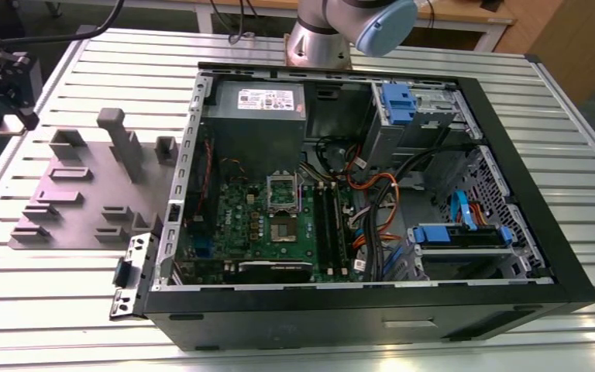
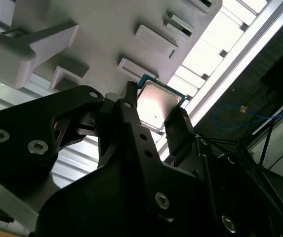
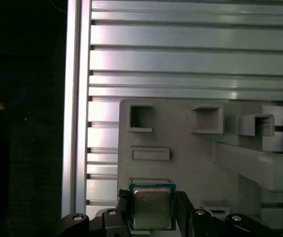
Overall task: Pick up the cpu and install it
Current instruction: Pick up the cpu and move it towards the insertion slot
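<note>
The cpu, a flat square chip with a silvery top and a thin dark rim, sits between my gripper's black fingers, which are shut on its two opposite edges. In the second wrist view the cpu is pinched in the gripper in the same way, with the grey plastic fixture behind it. In the exterior view the gripper hangs above the table at the far left, beside the fixture.
The open computer case lies on the slatted aluminium table, with the green board, a power supply and cable bundles inside. The fixture has upright posts and pockets. The table's edge runs close to the gripper.
</note>
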